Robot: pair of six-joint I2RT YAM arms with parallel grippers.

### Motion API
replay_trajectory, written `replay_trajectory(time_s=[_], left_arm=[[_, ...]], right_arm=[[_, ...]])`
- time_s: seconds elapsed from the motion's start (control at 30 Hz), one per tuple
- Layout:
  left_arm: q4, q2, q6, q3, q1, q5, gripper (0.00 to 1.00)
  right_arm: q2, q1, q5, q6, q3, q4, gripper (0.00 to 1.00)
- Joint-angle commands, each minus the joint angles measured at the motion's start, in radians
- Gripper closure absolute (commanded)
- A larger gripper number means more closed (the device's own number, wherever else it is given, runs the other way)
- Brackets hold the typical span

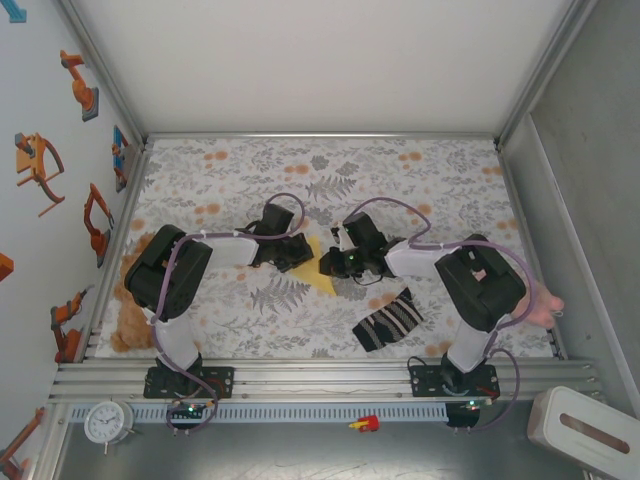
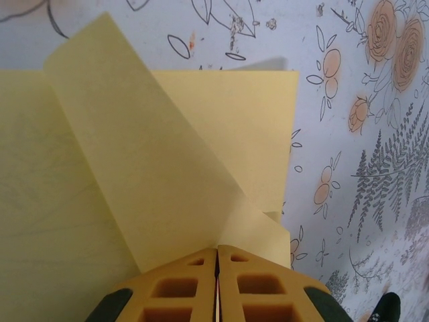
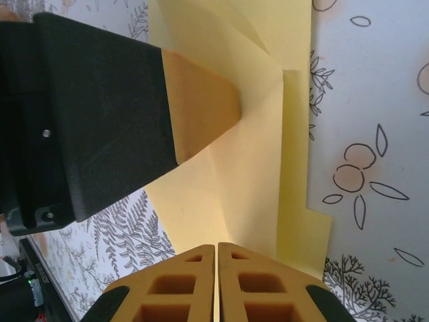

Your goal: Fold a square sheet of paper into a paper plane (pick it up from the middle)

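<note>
The square sheet of paper (image 1: 321, 277) is pale yellow and partly folded, lying at the middle of the floral tablecloth. My left gripper (image 1: 295, 256) and right gripper (image 1: 331, 265) meet over it from either side. In the left wrist view the gripper (image 2: 216, 249) is shut, pinching the paper (image 2: 100, 221), and a flap rises diagonally from its tip. In the right wrist view the gripper (image 3: 216, 245) is shut on the paper's (image 3: 268, 168) near edge, where a crease runs up. The left gripper's fingers (image 3: 201, 107) press on the sheet opposite.
A black-and-white striped sock (image 1: 388, 320) lies near the right arm's base. A brown teddy bear (image 1: 128, 318) sits at the left edge and a pink object (image 1: 546, 304) at the right edge. Walls enclose the table on three sides.
</note>
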Motion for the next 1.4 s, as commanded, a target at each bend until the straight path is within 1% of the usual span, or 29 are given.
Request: replay_trajectory(time_s=[0.0,0.4,0.6,0.73,0.83,1.03,1.27,1.37], left_arm=[[-0.069,0.024,0.027,0.014,0.009,-0.012,0.89],[-0.093,0.013,0.046,0.049,0.009,0.010,0.87],[-0.071,-0.040,0.062,0.053,0.002,0.063,0.86],[-0.042,-0.053,0.062,0.024,-0.016,0.083,0.88],[-0.046,-0.036,0.063,0.012,-0.018,0.076,0.90],[-0.080,0.014,0.049,0.026,-0.018,0.061,0.91],[-0.166,0.050,0.036,0.056,-0.018,0.023,0.92],[-0.197,0.062,0.034,0.070,-0.018,0.014,0.92]], right_arm=[[0.022,0.001,0.004,-0.029,0.022,-0.047,0.90],[0.062,0.001,0.041,-0.040,0.014,-0.089,0.91],[0.067,0.001,0.056,-0.042,0.013,-0.099,0.91],[0.066,0.001,0.062,-0.044,0.012,-0.104,0.92],[0.065,0.001,0.063,-0.043,0.012,-0.103,0.92],[0.051,0.000,0.059,-0.046,0.019,-0.100,0.92],[-0.029,0.001,-0.008,-0.056,0.016,-0.048,0.92],[-0.018,0.008,-0.038,-0.074,0.038,-0.067,0.92]])
